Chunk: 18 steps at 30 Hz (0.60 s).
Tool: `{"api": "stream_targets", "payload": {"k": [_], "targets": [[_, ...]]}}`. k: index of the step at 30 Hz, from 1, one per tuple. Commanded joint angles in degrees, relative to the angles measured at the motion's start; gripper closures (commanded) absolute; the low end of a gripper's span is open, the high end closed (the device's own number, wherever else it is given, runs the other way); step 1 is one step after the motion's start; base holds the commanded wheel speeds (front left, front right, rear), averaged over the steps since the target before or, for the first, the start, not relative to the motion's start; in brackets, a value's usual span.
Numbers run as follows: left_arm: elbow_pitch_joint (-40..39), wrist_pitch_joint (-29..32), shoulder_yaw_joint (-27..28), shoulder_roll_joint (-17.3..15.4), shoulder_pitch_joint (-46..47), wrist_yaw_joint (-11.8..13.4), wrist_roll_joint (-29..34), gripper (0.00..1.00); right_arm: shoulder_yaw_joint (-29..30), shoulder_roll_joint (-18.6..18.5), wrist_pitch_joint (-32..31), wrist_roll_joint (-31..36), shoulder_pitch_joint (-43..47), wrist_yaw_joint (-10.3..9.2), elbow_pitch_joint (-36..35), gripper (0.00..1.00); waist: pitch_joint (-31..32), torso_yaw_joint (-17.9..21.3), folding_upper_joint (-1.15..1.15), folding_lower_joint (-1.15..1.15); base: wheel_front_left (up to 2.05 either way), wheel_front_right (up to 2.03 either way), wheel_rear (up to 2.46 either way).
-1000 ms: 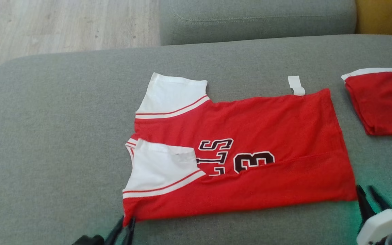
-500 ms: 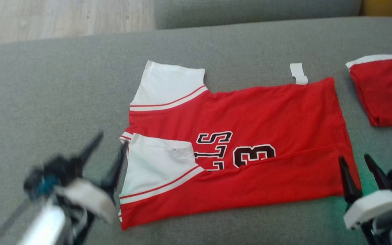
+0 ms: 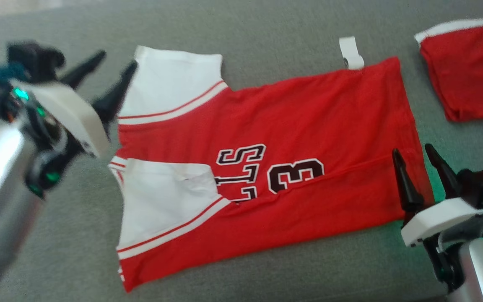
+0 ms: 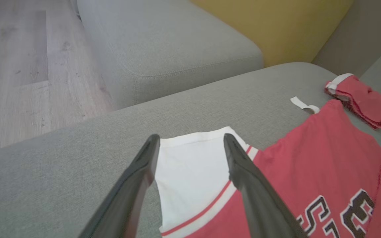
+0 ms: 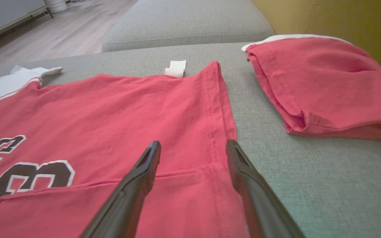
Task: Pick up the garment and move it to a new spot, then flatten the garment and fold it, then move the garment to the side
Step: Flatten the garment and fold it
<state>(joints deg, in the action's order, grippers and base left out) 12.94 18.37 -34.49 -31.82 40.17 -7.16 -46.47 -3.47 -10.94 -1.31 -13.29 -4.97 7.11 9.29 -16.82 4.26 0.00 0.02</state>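
Observation:
The garment [image 3: 292, 126] is a red jersey with white sleeves and black lettering, lying flat on the grey sofa cushion [image 3: 266, 25] with its near long edge folded over. My left gripper [image 3: 115, 67] hovers open beside the far white sleeve [image 3: 174, 84], whose edge [image 4: 190, 158] lies between the two fingers in the left wrist view. My right gripper [image 3: 413, 149] stands open over the hem at the jersey's right end [image 5: 217, 132], nothing held.
A second folded red garment [image 3: 468, 71] lies at the cushion's far right, also seen as a red bundle [image 5: 326, 86] in the right wrist view. A white tag [image 3: 350, 52] pokes out at the jersey's far edge. Another grey cushion [image 4: 164, 49], wood floor [image 4: 21, 66] and a yellow backrest [image 4: 270, 23] lie beyond.
Both grippers let go of the near folded edge, opened and moved away from me: the left up beside the far sleeve, the right along the hem. The head camera has tilted down.

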Motion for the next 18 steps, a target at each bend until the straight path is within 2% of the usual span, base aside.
{"api": "stream_targets", "payload": {"k": [1, 4, 9, 18], "targets": [[-0.1, 1.3, 1.2, -4.0, 5.0, -0.3, -2.0, 0.0, -1.2, -0.2, 0.7, 0.6, -1.6, 0.37, -2.3, 0.0, -2.9, 2.4, 0.0, -0.02, 0.0, 0.0, 0.0], [3.1, 4.2, -2.0, -6.1, 9.8, -0.3, -6.2, 0.0, -1.3, 0.3, 0.8, 1.0, -2.4, 0.37, -3.0, 0.0, -5.3, 3.7, 0.0, -0.02, 0.0, 0.0, 0.0], [8.0, 6.3, -6.8, -8.5, 15.9, -0.3, -9.0, 0.0, -0.9, 1.1, 1.2, 1.4, -3.4, 0.37, -4.1, 0.0, -8.7, 5.2, 0.0, -0.02, 0.0, 0.0, 0.0], [12.6, 7.5, -15.1, -12.2, 23.5, -0.3, -9.8, 0.0, -1.0, 2.7, 2.4, 2.0, -5.1, 0.37, -3.8, 0.0, -12.8, 6.9, 0.0, -0.02, 0.0, 0.0, 0.0]]}}
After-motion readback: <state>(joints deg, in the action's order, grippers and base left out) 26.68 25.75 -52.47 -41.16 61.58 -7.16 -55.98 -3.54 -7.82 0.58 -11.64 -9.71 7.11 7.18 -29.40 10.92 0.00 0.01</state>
